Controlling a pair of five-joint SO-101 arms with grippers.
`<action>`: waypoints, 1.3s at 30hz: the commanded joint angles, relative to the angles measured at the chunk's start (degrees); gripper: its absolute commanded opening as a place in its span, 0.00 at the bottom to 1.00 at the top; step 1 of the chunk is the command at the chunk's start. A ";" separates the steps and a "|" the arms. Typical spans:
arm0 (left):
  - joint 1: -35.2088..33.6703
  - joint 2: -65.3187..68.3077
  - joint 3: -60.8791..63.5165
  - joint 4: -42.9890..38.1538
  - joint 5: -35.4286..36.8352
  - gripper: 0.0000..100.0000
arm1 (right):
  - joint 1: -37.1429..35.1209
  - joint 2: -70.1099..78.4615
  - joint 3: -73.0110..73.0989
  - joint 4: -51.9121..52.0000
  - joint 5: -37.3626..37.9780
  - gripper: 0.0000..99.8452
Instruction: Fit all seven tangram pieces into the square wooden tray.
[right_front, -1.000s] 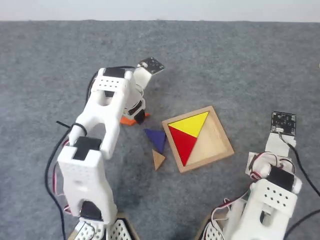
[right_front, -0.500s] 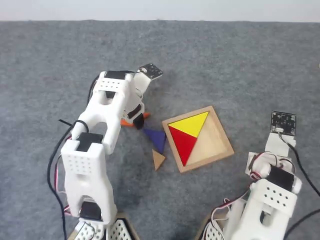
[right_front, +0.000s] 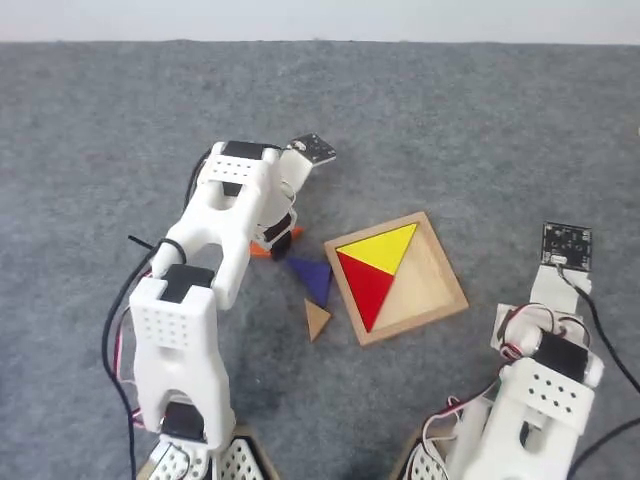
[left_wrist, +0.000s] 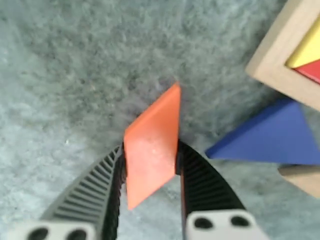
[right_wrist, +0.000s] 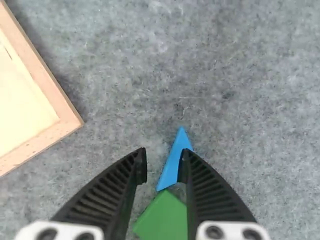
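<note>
Orange piece (left_wrist: 150, 150) — in left jaws — nearer the tray (right_front: 442, 260).

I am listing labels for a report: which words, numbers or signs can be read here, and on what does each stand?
None can be read. The orange piece in the left pincer and the wooden tray carry no print; any marks on the dark circuit board are too small to read.

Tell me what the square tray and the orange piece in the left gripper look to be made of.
Tray: bare pale wood with a matte finish. The rim is tan, the floor lighter, and no paint shows. Orange piece: solid colour, with a matte, faintly speckled face and crisp edges. It is probably painted wood, though plastic cannot be ruled out.
</note>
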 joint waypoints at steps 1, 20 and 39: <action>1.41 -7.30 -1.01 2.29 4.31 0.01 | -0.57 -0.84 -2.46 0.40 0.62 0.12; 27.52 -13.89 -9.71 7.30 34.29 0.01 | 12.79 -1.19 -4.48 0.22 0.53 0.12; 33.67 11.52 -37.67 7.74 46.07 0.01 | 16.40 -1.19 -5.71 -0.22 0.62 0.12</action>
